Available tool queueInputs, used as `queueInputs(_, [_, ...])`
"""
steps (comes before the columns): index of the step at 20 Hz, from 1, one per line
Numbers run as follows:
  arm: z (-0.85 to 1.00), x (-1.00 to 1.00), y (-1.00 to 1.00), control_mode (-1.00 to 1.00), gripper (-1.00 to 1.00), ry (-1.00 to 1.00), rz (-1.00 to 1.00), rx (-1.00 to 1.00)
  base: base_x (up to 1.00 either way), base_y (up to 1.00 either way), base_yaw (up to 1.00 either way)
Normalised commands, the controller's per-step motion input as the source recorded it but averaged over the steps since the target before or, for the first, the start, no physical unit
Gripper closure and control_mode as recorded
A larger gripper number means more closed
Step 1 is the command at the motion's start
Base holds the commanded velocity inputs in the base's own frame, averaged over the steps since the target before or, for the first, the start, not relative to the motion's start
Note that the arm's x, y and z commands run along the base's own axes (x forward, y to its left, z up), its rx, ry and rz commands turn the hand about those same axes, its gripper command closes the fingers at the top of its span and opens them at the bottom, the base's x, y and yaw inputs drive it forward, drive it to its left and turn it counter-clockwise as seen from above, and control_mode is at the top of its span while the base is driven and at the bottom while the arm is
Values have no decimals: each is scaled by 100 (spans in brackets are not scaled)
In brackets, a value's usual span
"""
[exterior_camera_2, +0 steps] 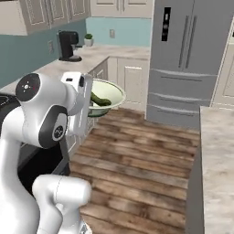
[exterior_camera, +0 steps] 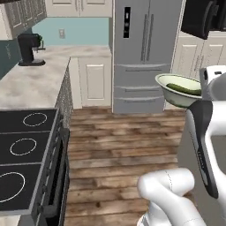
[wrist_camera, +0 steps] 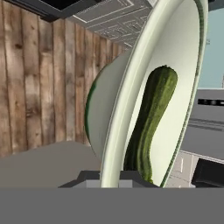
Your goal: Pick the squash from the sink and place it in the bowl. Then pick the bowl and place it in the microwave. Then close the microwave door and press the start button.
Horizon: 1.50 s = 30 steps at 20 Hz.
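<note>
Kitchen with a wood plank floor (exterior_camera: pixel 119 145), grey fridge (exterior_camera: pixel 145 53) at the back, black cooktop (exterior_camera: pixel 26 154) to my left. I see the bowl (exterior_camera: pixel 176 90) up in the air over the floor, tilted, its rim clamped between the nearly closed fingers of the gripper (wrist_camera: pixel 118 177). The squash (wrist_camera: pixel 151 122) lies inside the bowl, against its inner wall.

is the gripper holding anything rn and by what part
Yes: the gripper holds the bowl by its rim, with the squash lying inside.
</note>
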Motion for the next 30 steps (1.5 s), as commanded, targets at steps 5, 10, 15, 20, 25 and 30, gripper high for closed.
queueInputs(5, [0, 0, 0, 100, 100, 0, 0, 0, 100, 33, -31])
queueInputs(10, [0, 0, 0, 100, 100, 0, 0, 0, 100, 27, -29])
queueInputs(15, [0, 0, 0, 100, 100, 0, 0, 0, 100, 18, -27])
queueInputs(20, [0, 0, 0, 100, 100, 0, 0, 0, 100, 21, -25])
queueInputs(25, [0, 0, 0, 100, 100, 0, 0, 0, 91, 16, -27])
queueInputs(30, [0, 0, 0, 100, 100, 0, 0, 0, 60, 4, -41])
